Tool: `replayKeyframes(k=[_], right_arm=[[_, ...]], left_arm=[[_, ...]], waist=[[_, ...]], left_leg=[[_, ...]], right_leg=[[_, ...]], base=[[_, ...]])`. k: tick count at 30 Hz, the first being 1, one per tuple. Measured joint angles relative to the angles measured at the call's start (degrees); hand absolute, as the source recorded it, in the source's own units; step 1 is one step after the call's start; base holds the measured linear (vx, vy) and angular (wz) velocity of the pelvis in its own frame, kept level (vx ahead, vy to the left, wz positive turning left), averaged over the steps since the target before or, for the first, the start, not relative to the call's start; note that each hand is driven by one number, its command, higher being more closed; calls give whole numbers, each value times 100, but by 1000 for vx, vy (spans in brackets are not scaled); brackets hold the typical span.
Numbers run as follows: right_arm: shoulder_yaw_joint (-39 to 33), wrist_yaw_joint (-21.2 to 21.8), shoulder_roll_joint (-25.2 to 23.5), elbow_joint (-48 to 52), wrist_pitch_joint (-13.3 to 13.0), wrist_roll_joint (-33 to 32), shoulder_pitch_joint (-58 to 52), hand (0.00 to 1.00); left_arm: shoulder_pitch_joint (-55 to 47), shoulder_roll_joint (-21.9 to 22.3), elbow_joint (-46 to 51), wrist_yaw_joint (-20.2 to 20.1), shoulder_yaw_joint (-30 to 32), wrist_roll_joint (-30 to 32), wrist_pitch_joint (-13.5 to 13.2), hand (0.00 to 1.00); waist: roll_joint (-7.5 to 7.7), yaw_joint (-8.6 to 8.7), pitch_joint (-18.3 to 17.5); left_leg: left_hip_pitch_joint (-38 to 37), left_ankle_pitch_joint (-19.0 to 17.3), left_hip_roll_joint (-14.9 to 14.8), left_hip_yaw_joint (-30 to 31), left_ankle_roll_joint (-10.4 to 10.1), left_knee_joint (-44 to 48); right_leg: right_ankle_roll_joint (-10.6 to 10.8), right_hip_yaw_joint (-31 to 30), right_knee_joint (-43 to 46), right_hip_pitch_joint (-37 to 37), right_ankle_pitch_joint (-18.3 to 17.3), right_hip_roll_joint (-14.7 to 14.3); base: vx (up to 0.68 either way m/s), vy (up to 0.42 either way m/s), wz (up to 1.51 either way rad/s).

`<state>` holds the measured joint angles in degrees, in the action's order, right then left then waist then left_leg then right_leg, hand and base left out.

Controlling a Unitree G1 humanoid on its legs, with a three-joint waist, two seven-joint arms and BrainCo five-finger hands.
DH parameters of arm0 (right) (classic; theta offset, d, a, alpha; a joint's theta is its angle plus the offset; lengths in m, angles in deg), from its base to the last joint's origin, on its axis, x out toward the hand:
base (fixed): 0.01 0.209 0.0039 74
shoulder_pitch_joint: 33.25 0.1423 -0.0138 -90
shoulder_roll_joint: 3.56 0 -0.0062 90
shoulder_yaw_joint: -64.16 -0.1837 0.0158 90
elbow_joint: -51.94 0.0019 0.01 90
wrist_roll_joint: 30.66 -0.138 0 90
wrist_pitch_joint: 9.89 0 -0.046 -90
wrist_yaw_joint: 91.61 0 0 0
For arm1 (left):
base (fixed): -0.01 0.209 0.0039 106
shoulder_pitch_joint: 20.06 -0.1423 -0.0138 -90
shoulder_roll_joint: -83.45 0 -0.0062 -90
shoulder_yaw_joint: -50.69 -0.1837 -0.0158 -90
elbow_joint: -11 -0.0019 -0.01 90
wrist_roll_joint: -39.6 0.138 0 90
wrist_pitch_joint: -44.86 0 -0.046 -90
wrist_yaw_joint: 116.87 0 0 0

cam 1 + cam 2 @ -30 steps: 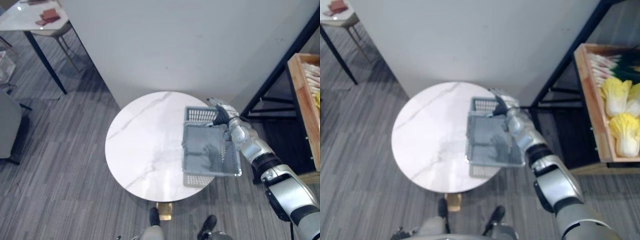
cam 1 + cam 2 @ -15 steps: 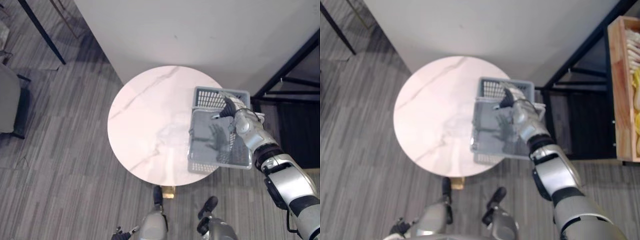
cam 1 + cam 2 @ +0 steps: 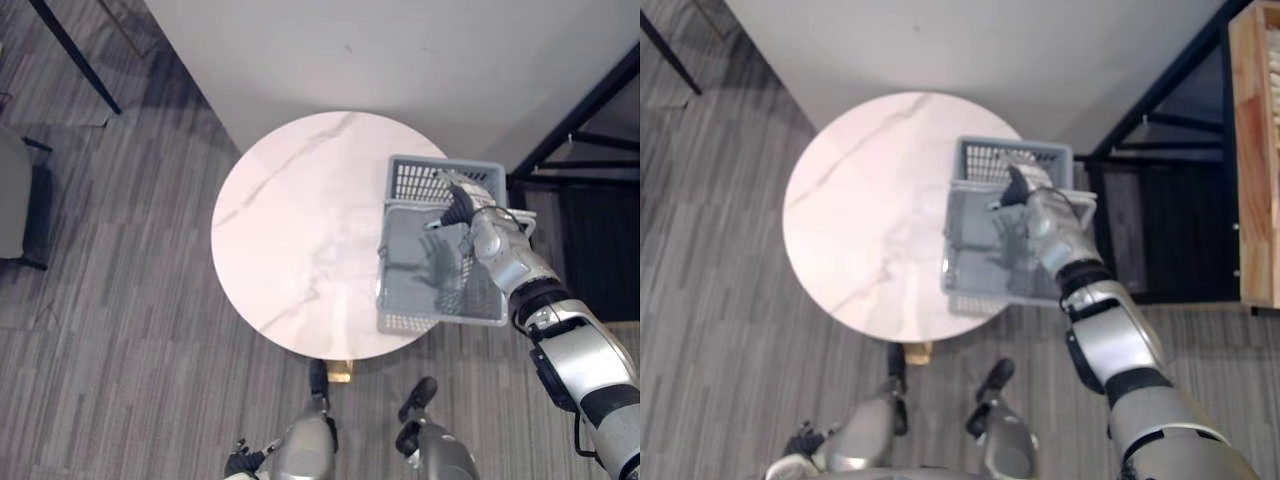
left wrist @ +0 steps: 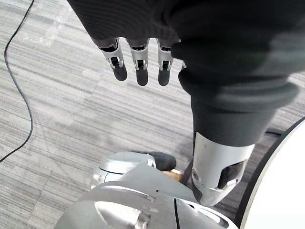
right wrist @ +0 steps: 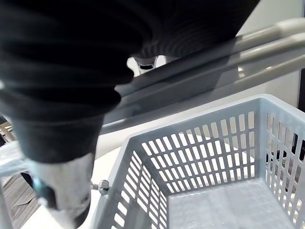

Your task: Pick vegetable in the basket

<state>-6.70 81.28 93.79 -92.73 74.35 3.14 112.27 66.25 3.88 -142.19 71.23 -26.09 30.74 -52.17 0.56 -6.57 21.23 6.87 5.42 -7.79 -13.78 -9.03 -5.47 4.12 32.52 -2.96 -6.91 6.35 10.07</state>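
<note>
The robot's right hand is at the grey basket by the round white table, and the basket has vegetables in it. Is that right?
Not quite. The grey basket is empty: the right wrist view looks straight into it and shows only its bare bottom. The rest is right: the right hand is at the basket, by the round white table.

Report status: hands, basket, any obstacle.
Right hand open at basket handle; left hand open, idle. Empty basket overhangs table edge. No obstacle seen.
</note>
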Motion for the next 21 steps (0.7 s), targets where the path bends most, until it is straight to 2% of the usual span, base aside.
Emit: replayKeyframes(k=[10, 11, 21], right_arm=[[175, 2, 156, 202, -32, 10, 8, 0], [175, 2, 172, 202, -30, 10, 0, 100], [336, 2, 252, 215, -50, 70, -1, 100]], left_arm=[[21, -4, 9, 21, -2, 1, 2, 0], [20, -4, 9, 23, -2, 1, 2, 0], [20, -4, 9, 32, -6, 2, 2, 0]], waist=[[-15, 15, 46], [-14, 14, 48], [-16, 3, 52]], left_leg=[[1, -1, 3, -123, 1, 0], [2, -1, 3, -124, 0, 0], [2, -2, 3, -131, 1, 0]], right_leg=[[-25, -158, 6, -110, 43, 1], [-25, -160, 6, -111, 44, 1], [-26, -175, 8, -122, 48, 1]], base=[[31, 17, -8], [33, 16, 0], [22, 12, 0]])
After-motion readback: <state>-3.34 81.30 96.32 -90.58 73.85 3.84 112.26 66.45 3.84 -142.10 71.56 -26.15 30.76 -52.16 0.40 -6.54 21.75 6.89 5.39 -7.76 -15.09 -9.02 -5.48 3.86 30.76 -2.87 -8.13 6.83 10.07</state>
